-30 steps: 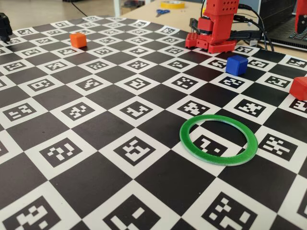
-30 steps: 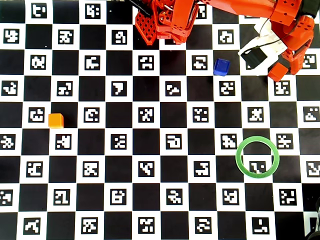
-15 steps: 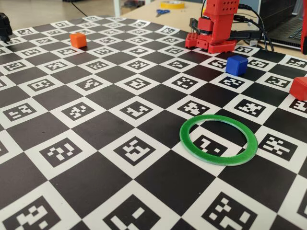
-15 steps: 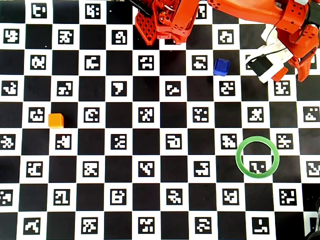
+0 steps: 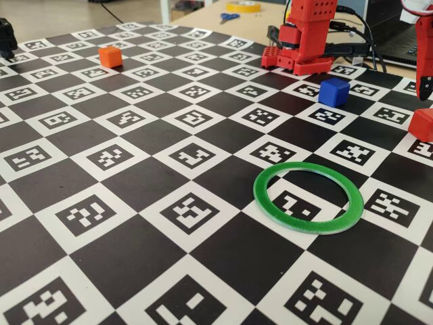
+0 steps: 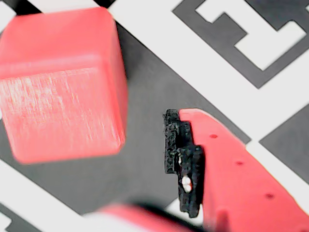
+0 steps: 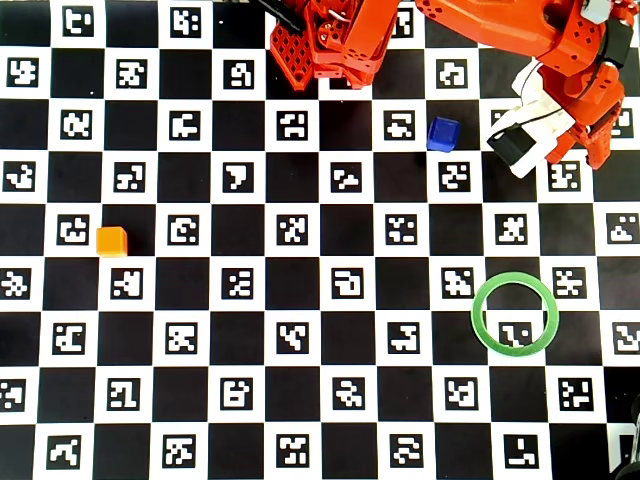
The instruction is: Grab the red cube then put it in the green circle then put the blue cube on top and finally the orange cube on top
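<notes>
The red cube (image 5: 423,124) sits on the board at the right edge of the fixed view; the arm hides it in the overhead view. My gripper (image 5: 425,93) hangs just above it, open. In the wrist view the red cube (image 6: 60,82) lies up and to the left of the black pad (image 6: 182,159), apart from it, and the gripper (image 6: 142,181) holds nothing. The blue cube (image 7: 443,133) rests left of the gripper (image 7: 592,150). Near the left side stands the orange cube (image 7: 112,241). The green circle (image 7: 514,314) lies flat with nothing inside it.
The arm's red base (image 7: 335,45) is fixed at the board's far edge, with cables behind the base (image 5: 304,40). The checkered marker board (image 5: 135,203) covers the table. Scissors and a tape roll lie on the table beyond the board.
The arm has moved its gripper slightly towards the front, over the red cube, and lowered it. A finger now shows above the red cube in the fixed view. No cube has moved.
</notes>
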`<state>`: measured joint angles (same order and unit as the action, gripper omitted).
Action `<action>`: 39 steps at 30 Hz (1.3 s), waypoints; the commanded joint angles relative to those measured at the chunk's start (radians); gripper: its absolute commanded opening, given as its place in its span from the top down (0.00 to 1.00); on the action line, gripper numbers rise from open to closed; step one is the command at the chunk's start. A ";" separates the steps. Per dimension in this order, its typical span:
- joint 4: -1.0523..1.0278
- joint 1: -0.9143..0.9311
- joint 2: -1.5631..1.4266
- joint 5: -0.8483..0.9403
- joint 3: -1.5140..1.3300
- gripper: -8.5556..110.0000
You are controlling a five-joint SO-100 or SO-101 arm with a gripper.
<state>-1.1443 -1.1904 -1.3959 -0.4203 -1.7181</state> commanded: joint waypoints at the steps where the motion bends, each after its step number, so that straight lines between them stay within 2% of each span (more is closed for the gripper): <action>1: 0.025 0.009 -0.011 0.014 0.000 0.56; 17: 0.092 0.035 0.037 0.040 0.000 0.57; 28: 0.100 0.031 0.055 0.049 0.008 0.62; 39: 0.098 0.032 0.060 0.034 0.018 0.74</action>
<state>-1.0554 -1.1612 -1.3131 -0.3712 -1.7380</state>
